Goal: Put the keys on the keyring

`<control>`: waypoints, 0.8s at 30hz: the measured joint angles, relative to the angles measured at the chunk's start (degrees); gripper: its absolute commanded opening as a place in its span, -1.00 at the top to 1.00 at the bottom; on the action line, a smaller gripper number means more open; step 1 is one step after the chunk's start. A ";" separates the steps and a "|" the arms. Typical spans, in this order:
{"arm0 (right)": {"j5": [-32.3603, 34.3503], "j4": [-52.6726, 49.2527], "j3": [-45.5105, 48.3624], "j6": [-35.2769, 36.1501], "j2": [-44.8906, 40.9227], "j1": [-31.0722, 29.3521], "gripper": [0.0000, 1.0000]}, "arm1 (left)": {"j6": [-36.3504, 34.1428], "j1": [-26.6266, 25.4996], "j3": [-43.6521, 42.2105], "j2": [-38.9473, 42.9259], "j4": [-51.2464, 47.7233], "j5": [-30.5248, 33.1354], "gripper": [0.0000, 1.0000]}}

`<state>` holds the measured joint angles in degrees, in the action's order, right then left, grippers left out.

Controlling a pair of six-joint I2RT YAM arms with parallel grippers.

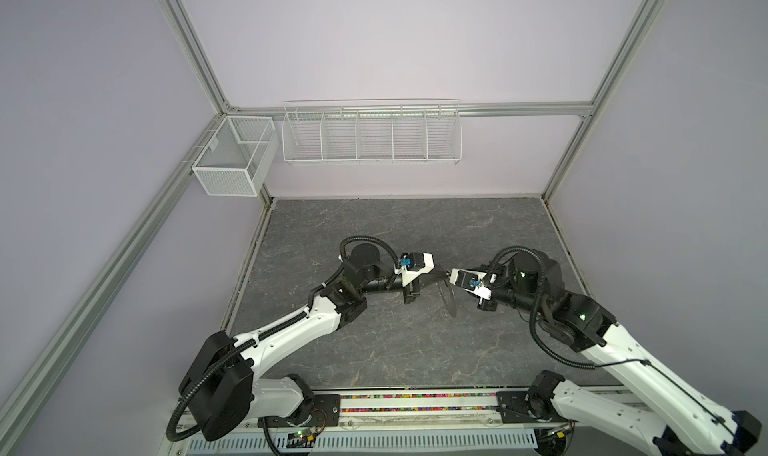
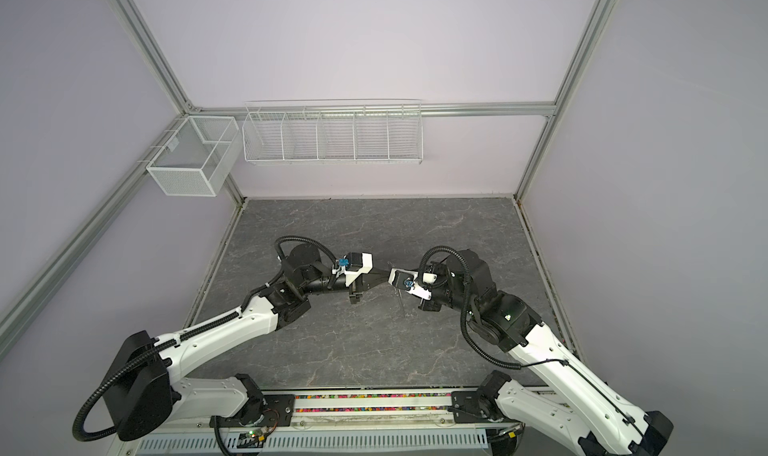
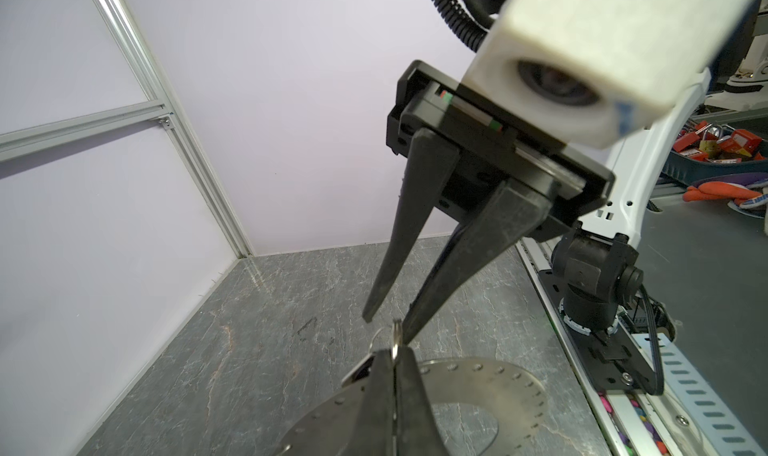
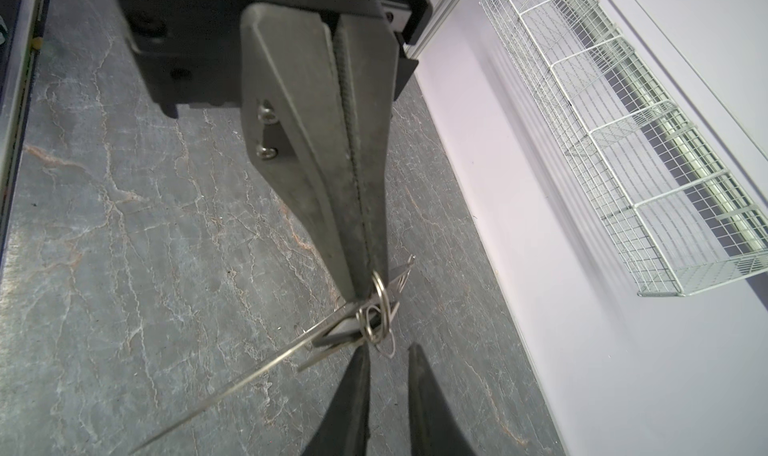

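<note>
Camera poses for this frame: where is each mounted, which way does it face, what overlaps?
Top views: stereo head high above the arms' bases, looking down at the table; left arm and right arm show, converging mid-table.
Left wrist: on the left arm, looking along the shut left gripper, clamped on the keyring, at the open right gripper.
Right wrist: on the right arm, looking along the right gripper at the left gripper, toward the wall's wire basket.
Shared: every view shows the keyring; wrist cameras face each other.
</note>
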<state>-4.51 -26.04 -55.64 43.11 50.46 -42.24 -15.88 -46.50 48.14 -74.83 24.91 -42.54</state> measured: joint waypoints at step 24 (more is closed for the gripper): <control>5.22 1.49 0.13 2.27 2.16 -2.54 0.86 | 4.42 0.00 0.59 -0.39 4.83 2.93 1.00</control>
<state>0.71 -24.56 -55.51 45.39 52.62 -44.77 -11.46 -46.50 48.73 -75.22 29.74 -39.62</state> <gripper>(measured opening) 0.070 0.049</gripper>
